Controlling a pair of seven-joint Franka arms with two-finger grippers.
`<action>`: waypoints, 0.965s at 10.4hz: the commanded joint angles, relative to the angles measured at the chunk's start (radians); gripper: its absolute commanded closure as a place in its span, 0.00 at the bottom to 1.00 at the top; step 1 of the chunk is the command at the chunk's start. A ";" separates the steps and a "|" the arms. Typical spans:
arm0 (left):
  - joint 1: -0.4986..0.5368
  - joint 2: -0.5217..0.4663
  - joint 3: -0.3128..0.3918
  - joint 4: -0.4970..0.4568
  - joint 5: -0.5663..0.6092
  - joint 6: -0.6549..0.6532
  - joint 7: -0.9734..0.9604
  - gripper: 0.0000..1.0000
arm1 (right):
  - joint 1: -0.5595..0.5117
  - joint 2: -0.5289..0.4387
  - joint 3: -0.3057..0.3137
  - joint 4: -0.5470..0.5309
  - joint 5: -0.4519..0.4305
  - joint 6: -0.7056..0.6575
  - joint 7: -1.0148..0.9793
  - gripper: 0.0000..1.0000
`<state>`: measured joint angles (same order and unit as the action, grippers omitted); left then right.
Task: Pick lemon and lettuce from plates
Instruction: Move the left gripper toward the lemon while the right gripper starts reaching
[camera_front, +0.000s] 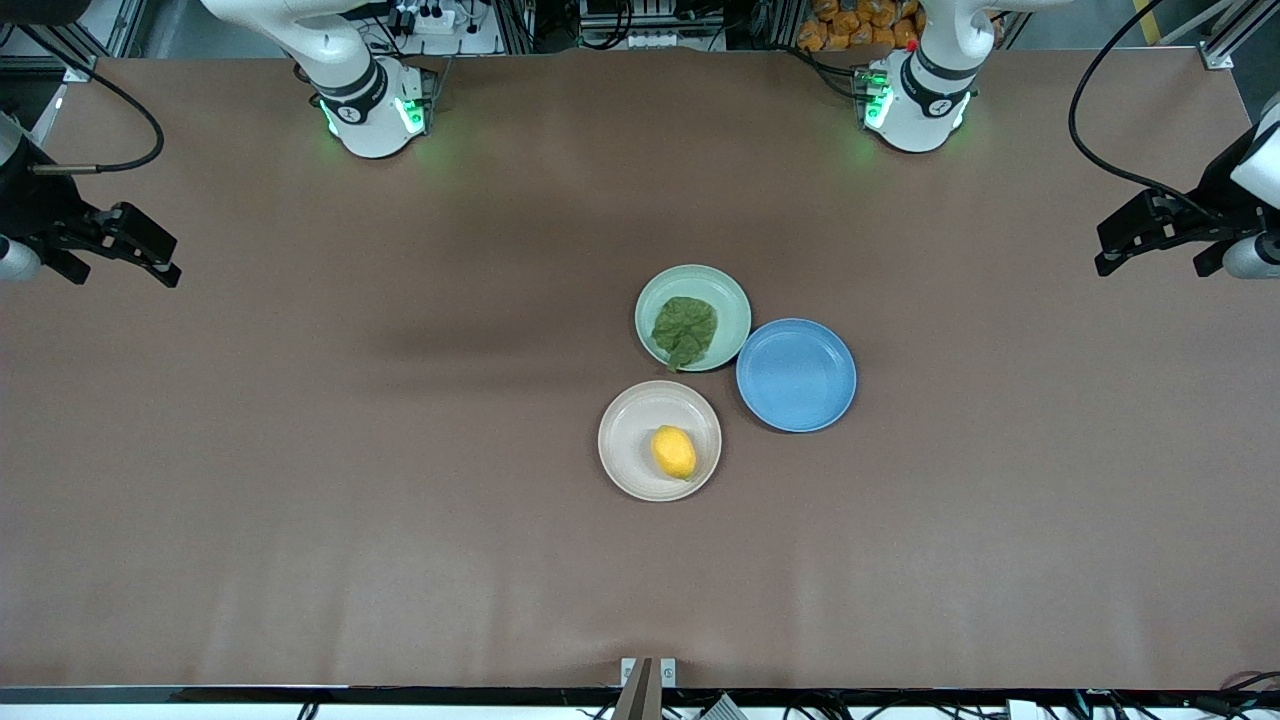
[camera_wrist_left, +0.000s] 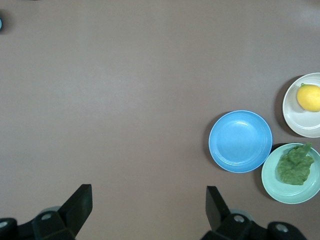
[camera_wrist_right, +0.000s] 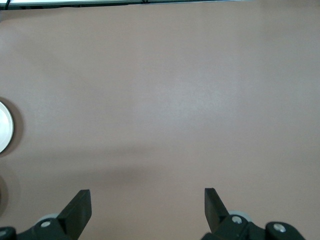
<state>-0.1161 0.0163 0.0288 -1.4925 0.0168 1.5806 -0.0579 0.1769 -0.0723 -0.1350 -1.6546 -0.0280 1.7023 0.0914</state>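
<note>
Two white arms (camera_front: 350, 80) with green lights, black cables, black grippers (camera_wrist_left: 147, 207) with silver screws.

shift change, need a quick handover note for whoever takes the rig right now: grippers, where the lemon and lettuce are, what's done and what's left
Left gripper: jaws open, holding nothing, waiting over the table at the left arm's end.
Right gripper: jaws open, holding nothing, waiting over the right arm's end.
Lemon: lying on the beige plate, the plate nearest the front camera.
Lettuce: lying flat on the mint green plate, farther from the camera.
Blue plate: beside both, toward the left arm's end, nothing on it.
Done: nothing picked yet.
Left: pick the lemon and the lettuce off their plates.
</note>
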 joint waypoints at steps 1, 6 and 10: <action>0.001 0.007 0.005 0.017 -0.011 -0.005 0.032 0.00 | -0.002 -0.012 0.000 0.010 0.019 -0.018 -0.005 0.00; -0.022 0.075 0.003 0.021 -0.008 -0.004 0.023 0.00 | -0.001 -0.014 0.001 0.010 0.019 -0.018 -0.004 0.00; -0.066 0.192 -0.006 0.021 -0.049 0.044 0.007 0.00 | -0.001 -0.014 0.001 0.009 0.019 -0.021 -0.005 0.00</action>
<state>-0.1634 0.1582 0.0241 -1.4936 0.0008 1.6027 -0.0478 0.1769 -0.0756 -0.1346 -1.6520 -0.0220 1.6981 0.0914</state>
